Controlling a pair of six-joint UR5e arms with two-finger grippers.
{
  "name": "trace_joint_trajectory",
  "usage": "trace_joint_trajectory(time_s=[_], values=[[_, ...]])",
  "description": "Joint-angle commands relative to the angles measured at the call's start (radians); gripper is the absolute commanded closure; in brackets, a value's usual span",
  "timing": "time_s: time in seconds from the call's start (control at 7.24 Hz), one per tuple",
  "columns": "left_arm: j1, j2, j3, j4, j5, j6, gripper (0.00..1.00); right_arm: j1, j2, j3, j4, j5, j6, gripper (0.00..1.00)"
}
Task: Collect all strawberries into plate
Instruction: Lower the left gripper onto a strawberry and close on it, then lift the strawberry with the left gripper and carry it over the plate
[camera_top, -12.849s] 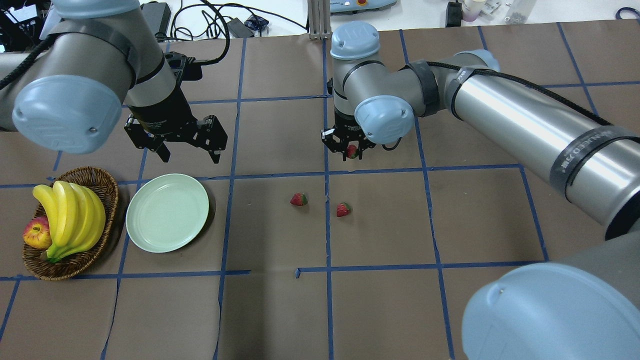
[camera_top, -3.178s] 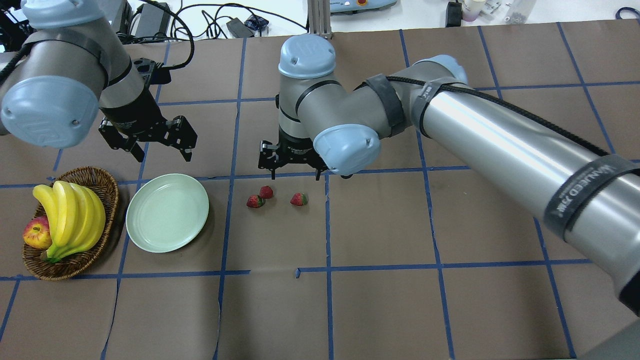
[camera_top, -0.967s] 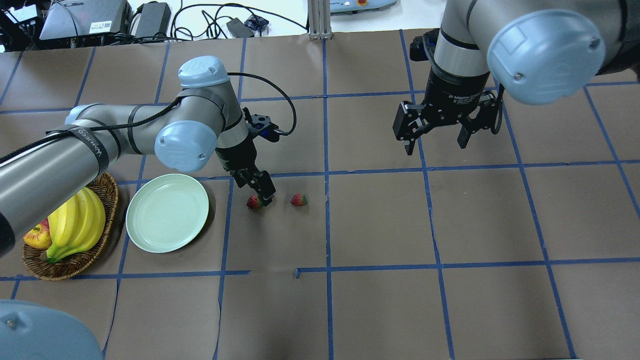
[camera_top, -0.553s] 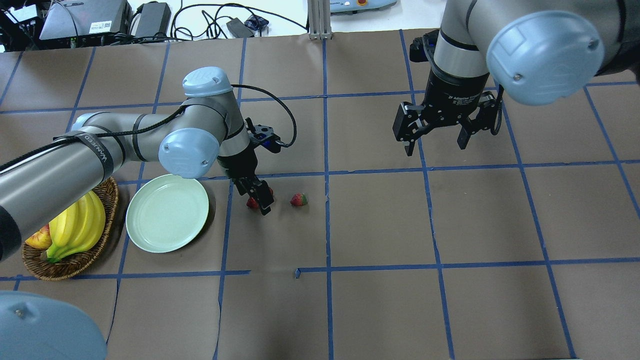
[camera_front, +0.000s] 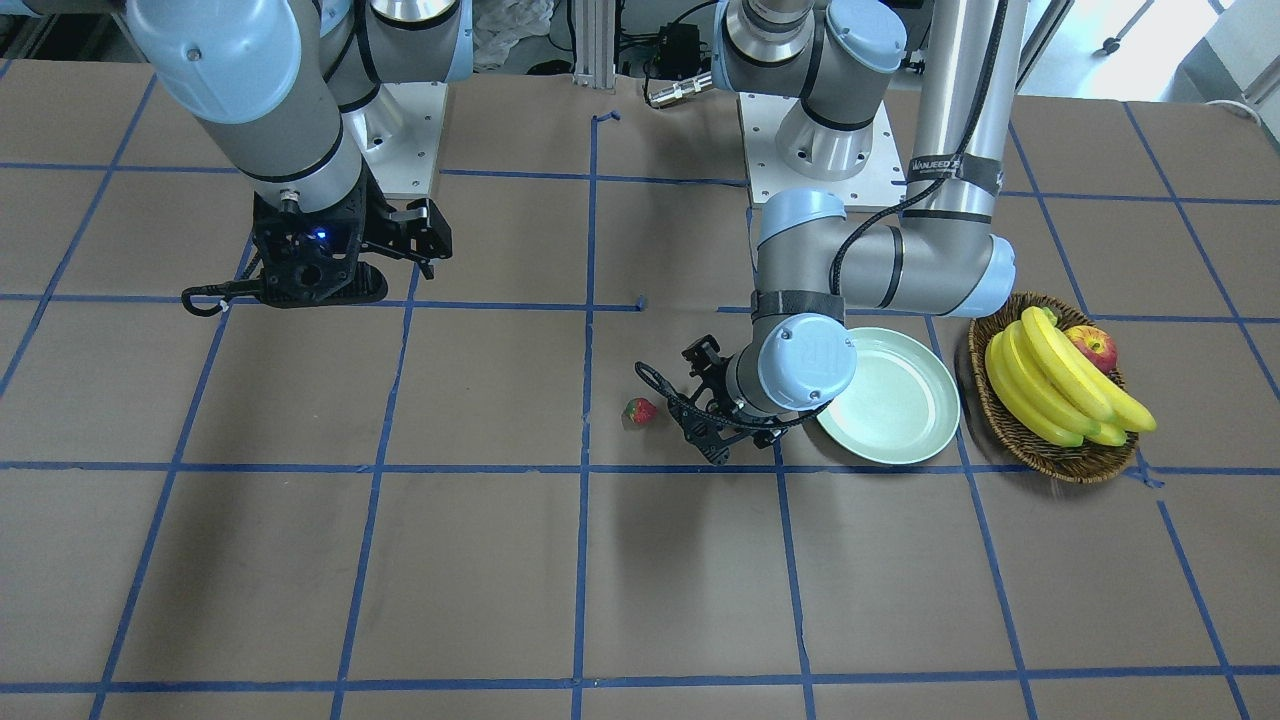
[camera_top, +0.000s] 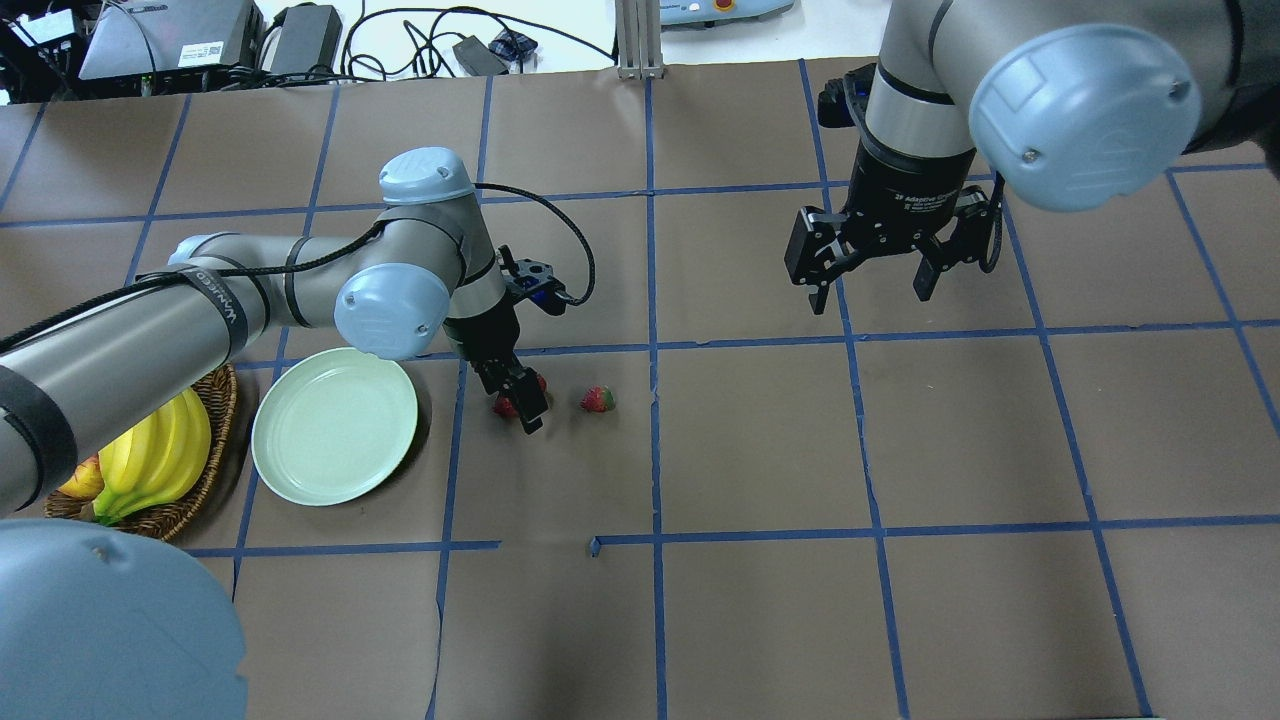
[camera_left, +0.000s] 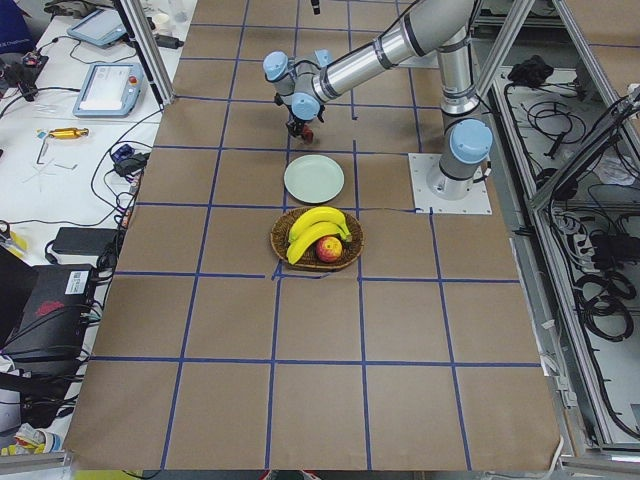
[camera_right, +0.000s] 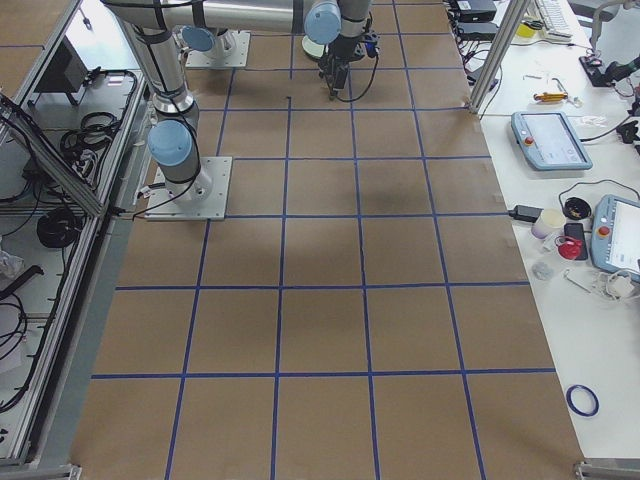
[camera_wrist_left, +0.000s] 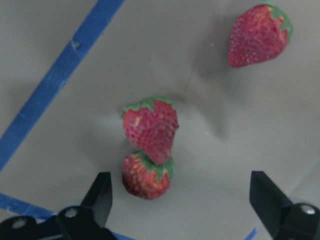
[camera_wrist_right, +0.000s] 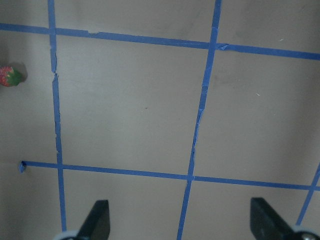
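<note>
- Left wrist-mounted view gives us the step in hand: our left gripper (camera_wrist_left: 181, 192) hangs low over the table, jaws spread wide and holding nothing. It is lined up on two strawberries that touch each other.
- We see the near strawberry (camera_wrist_left: 148, 176) close to the finger at this view's left, with the leaning strawberry (camera_wrist_left: 151, 126) resting against it. The third strawberry (camera_wrist_left: 259, 34) lies apart from them, farther out.
- No berry is on the plate (camera_top: 334, 425) yet. It sits near the pair, between them and the basket (camera_top: 182, 515) of bananas (camera_top: 150, 460).
- We judge this to be the first pick for the plate. The next move calls for closing on one berry only, which is awkward while two touch: the jaws may pinch both or flick one away.
- The berries look hard and glossy, seed-dimpled cones with green leafy caps, small and likely to roll. The plate is smooth and shallow with a raised rim. The table covering is matte brown paper crossed by blue tape.
- Our right gripper (camera_top: 868, 290) hangs well apart from the berries, jaws spread and empty.
</note>
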Motion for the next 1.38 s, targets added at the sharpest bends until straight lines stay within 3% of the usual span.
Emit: trace_joint_trajectory(time_s=[0.0, 0.14, 0.28, 0.83, 1.24], values=[[0.0, -0.007, 0.001, 0.013, 0.001, 0.004, 0.4, 0.001, 0.0, 0.001, -0.005, -0.001, 0.0, 0.0], [0.002, -0.003, 0.004, 0.013, 0.026, 0.005, 0.84, 0.001, 0.0, 0.001, -0.007, -0.001, 0.0, 0.0], [0.002, 0.002, 0.004, 0.015, 0.128, 0.013, 1.0, 0.001, 0.0, 0.001, -0.007, -0.002, -0.001, 0.0], [-0.002, 0.026, 0.034, 0.016, 0.13, -0.002, 1.0, 0.001, 0.0, 0.001, -0.007, -0.002, 0.0, 0.0], [0.047, 0.117, 0.083, -0.128, 0.162, 0.01, 1.0, -0.001, 0.002, -0.001, -0.01, -0.002, 0.0, 0.0]])
